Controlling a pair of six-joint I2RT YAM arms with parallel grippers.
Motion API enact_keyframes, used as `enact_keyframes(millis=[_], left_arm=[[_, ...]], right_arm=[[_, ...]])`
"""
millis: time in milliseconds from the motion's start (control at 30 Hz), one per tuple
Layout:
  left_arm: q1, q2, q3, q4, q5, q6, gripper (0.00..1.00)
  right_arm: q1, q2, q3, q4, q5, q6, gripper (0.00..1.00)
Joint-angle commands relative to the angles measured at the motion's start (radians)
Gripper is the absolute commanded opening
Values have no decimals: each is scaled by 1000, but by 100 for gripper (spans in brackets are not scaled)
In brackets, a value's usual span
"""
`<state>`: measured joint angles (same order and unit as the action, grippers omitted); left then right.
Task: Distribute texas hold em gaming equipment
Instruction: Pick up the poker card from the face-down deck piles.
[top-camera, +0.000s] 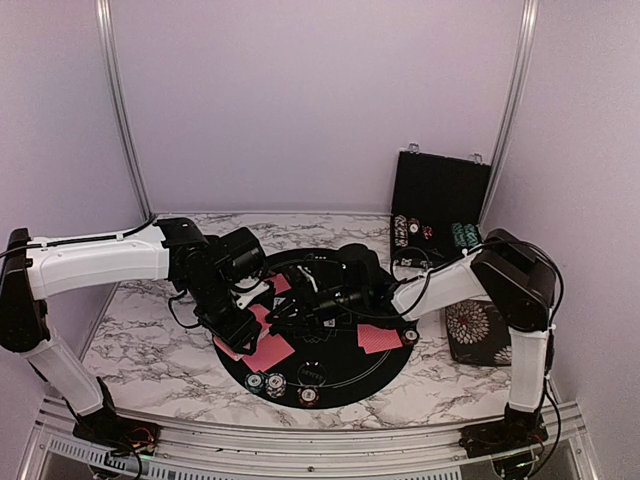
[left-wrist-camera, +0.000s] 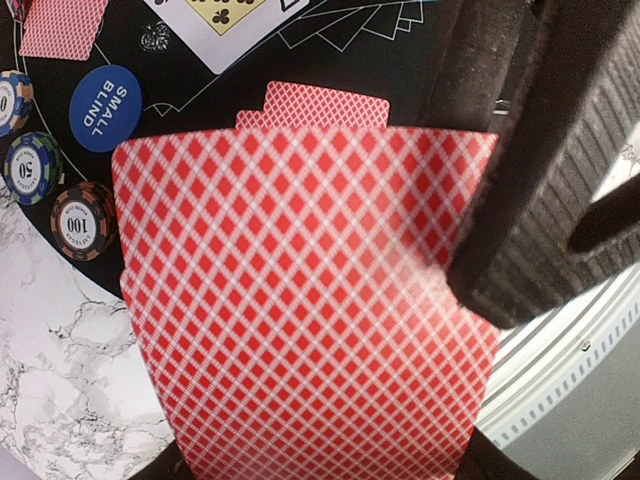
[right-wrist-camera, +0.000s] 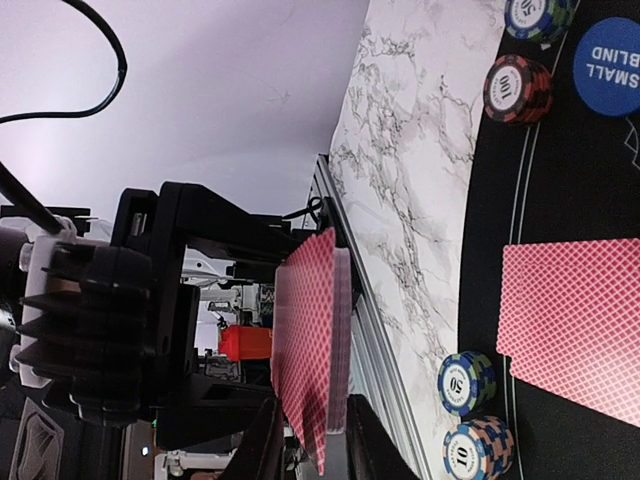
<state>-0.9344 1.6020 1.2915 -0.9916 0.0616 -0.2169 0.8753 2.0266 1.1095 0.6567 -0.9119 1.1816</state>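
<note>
The deck of red-backed, diamond-patterned playing cards (left-wrist-camera: 300, 300) is held above the round black mat (top-camera: 345, 388), clamped at its bottom edge by the left gripper (left-wrist-camera: 322, 468). The right gripper (right-wrist-camera: 318, 455) is brought in from the other side, its fingers set either side of the deck's edge. One dark ribbed finger (left-wrist-camera: 520, 200) is seen across the deck's right corner. Whether those fingers are pressing on the cards cannot be told.

Below, overlapped face-down red cards (top-camera: 268, 350) are laid near the mat's near-left edge, and two overlapped face-down cards (top-camera: 380, 338) toward its right edge. A white face-up card (left-wrist-camera: 225, 20) is glimpsed further in. Striped poker chips (top-camera: 275, 383) are lined up along the mat's near edge, a red-and-black one marked 100 (left-wrist-camera: 83, 220) among them, and the blue round "SMALL BLIND" button (left-wrist-camera: 105, 108) is placed just beside them.

All is carried by the white marble-patterned table (top-camera: 150, 350). The black hinged chip case (top-camera: 440, 195) is stood open at its far right corner, and the floral black pad (top-camera: 480, 330) is laid at its right edge.
</note>
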Motion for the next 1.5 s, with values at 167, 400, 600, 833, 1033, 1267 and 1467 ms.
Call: enact_keyframes(millis=[167,400,600,833,1033,1267,1467], left_arm=[[0,-28,-6,2,0,3,51],[0,-30,-8,1,1,1,51],[0,-33,-11,1,1,3,51],[0,-33,-11,2,1,2,51],[0,-35,-16,3,1,0,51],[0,-36,-20,2,0,-1,51],[-1,-39,-23,2,-2,-3,51]], right_arm=[[-13,-56,-20,51,6,27,11],[-19,-69,-23,50,5,30,2],[-37,-80,-44,83,-2,51,0],[-63,-100,-68,116,-29,71,0],[-85,-121,-111,140,-43,78,0],[-122,-162,-172,155,-72,69,0],[-164,-209,-237,184,-110,67,0]])
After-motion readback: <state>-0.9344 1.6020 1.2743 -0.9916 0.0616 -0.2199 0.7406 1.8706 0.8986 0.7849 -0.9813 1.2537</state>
